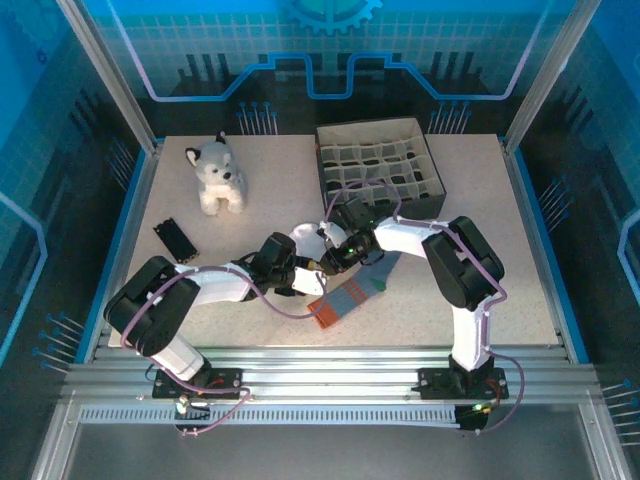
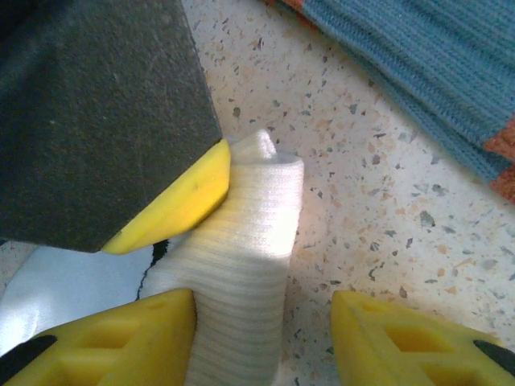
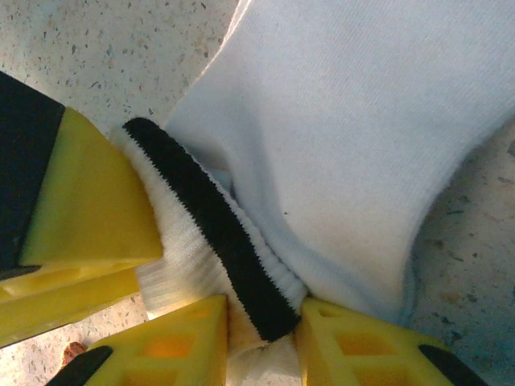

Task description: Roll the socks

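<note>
- The white sock [image 1: 312, 238] lies bunched at the centre of the table [image 1: 270, 200], between the 2 grippers.
- Material: the body is smooth white knit. The cuff is ribbed and carries a black band along its edge.
- In the left wrist view, the ribbed part is folded into a thick, doubled strip that rises from the table surface.
- The right gripper [image 3: 264, 310] has its 2 fingers closed on the cuff. The black band and the ribbed fabric are pinched between them, and the smooth body spreads away from the grip.
- The left gripper [image 2: 264, 305] has its fingers apart. The folded strip rests against 1 finger, and bare table shows between the strip and the other finger.
- 1 yellow fingertip [image 2: 181, 201] of the right gripper touches the top of the fold.
- The grey-blue sock [image 1: 360, 288] lies flat on a diagonal, just beside the white sock on the near side. Its orange-red cuff is at the near-left end. Neither gripper touches it.
</note>
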Motion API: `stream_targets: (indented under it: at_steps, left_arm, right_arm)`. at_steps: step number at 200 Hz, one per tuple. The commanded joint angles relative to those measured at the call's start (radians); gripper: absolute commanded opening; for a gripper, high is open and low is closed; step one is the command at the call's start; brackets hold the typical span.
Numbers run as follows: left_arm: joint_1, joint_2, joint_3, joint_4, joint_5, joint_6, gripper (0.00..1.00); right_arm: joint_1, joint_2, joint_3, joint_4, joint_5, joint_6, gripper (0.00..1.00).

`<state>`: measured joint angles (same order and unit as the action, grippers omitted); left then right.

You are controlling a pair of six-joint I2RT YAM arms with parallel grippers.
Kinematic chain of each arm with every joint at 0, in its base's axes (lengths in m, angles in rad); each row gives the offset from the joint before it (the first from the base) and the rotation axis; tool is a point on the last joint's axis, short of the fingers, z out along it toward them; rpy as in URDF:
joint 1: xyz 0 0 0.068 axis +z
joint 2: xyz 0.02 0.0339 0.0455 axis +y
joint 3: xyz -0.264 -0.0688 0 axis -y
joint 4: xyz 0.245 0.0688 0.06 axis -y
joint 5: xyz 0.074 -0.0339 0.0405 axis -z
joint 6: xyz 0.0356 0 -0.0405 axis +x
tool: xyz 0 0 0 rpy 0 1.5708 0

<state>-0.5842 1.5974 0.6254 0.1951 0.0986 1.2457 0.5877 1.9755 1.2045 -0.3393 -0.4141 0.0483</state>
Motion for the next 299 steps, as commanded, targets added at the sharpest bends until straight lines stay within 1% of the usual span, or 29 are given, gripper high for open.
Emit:
stream_targets:
  at_steps: [1,23,38,50,66,71,80,119,144,179,201,222,243,261,299]
  left_arm:
    - [0.019,0.056,0.021,0.028,-0.049,0.060,0.49]
    - [0.020,0.084,0.041,0.021,-0.055,0.089,0.47]
    - [0.019,0.103,0.060,-0.002,-0.054,0.102,0.42]
    - [0.021,0.108,0.088,-0.066,-0.039,0.103,0.31]
    - [0.028,0.101,0.151,-0.219,0.013,0.077,0.06]
    - [0.032,0.099,0.168,-0.261,0.030,0.070,0.00]
    - [0.035,0.094,0.185,-0.318,0.052,0.063,0.00]
    - [0.055,0.098,0.263,-0.545,0.138,0.050,0.00]
    - [0.066,0.133,0.349,-0.691,0.186,0.015,0.00]
    - [0.096,0.226,0.502,-0.901,0.299,-0.030,0.00]
    - [0.111,0.263,0.560,-0.966,0.351,-0.048,0.00]
    - [0.131,0.292,0.608,-1.019,0.408,-0.060,0.00]
    - [0.139,0.342,0.683,-1.109,0.414,-0.064,0.00]
    - [0.149,0.382,0.742,-1.176,0.425,-0.060,0.00]
    - [0.158,0.406,0.773,-1.197,0.435,-0.058,0.00]
  right_arm:
    - [0.000,0.063,-0.016,-0.155,0.011,-0.030,0.28]
    - [0.001,0.070,-0.002,-0.174,-0.006,-0.043,0.27]
    - [0.000,0.068,0.006,-0.184,-0.029,-0.058,0.25]
    - [0.000,0.055,0.005,-0.183,-0.053,-0.076,0.24]
    - [-0.001,0.015,-0.014,-0.155,-0.082,-0.097,0.24]
    - [-0.004,-0.001,-0.023,-0.142,-0.089,-0.099,0.24]
    - [-0.008,-0.031,-0.038,-0.118,-0.100,-0.101,0.26]
    - [-0.064,-0.155,-0.139,0.041,-0.155,-0.060,0.41]
    - [-0.090,-0.245,-0.224,0.160,-0.159,-0.036,0.42]
    - [-0.094,-0.372,-0.394,0.375,-0.143,-0.049,0.44]
    - [-0.087,-0.414,-0.480,0.517,-0.155,-0.065,0.45]
    - [-0.057,-0.429,-0.546,0.639,-0.172,-0.121,0.48]
    - [-0.006,-0.426,-0.592,0.728,-0.150,-0.215,0.50]
    - [0.017,-0.400,-0.606,0.792,-0.133,-0.247,0.52]
    - [0.032,-0.336,-0.629,0.933,-0.127,-0.280,0.54]
